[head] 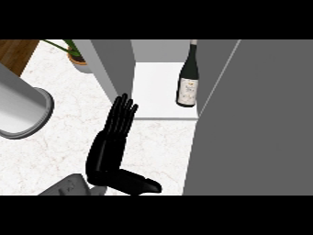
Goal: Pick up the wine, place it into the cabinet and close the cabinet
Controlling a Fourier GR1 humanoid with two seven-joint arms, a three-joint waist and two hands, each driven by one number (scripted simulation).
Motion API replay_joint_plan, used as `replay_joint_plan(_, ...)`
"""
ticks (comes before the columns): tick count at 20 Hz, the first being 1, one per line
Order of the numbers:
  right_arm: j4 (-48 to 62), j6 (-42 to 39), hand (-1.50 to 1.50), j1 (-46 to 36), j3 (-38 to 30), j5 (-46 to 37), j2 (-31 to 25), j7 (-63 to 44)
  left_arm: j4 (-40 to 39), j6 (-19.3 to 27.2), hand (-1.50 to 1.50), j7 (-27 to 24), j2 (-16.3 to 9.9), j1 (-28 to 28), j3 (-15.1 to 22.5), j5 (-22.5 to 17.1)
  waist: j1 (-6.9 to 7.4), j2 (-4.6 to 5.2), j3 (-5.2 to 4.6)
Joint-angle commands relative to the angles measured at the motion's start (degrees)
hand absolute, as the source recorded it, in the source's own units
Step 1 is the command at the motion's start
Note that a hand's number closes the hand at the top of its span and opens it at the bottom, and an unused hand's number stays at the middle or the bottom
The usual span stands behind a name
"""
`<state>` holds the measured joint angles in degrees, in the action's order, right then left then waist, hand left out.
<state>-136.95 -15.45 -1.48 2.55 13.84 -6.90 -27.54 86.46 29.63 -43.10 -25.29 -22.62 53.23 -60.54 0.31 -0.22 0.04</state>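
The wine bottle (pixel 188 78), dark green with a pale label, stands upright on the white shelf (pixel 152 96) inside the cabinet, toward its right side. The cabinet's left side wall stands with its front edge toward me, and the right door (pixel 264 119) is a wide grey panel swung toward me. My left hand (pixel 110 144) lies over the counter in front of the cabinet, fingers straight and pointing up, their tips at the lower edge of the left side wall. Its thumb (pixel 142 184) sticks out to the right. Nothing is in the hand. The right hand does not show.
A thick pale cylinder on a round base (pixel 13 103) stands at the left on the marble counter (pixel 57 137). A potted plant (pixel 77 57) sits at the back left. The open right door fills the view's right side.
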Motion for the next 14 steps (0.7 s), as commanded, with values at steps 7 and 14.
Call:
replay_joint_plan(7, -2.12, -5.42, 1.5, 1.12, 6.57, 6.8, -1.23, -3.31, 15.55, -10.68, 1.5, -0.01, -17.69, 13.36, -5.32, 0.26, 0.67, 0.02, -0.08)
replay_joint_plan(14, -7.08, -5.13, 1.5, 4.18, 18.26, 4.21, 1.58, -6.02, 20.76, -15.48, 1.5, -1.38, -25.58, 23.1, -10.76, -1.84, 0.4, -0.08, -0.09)
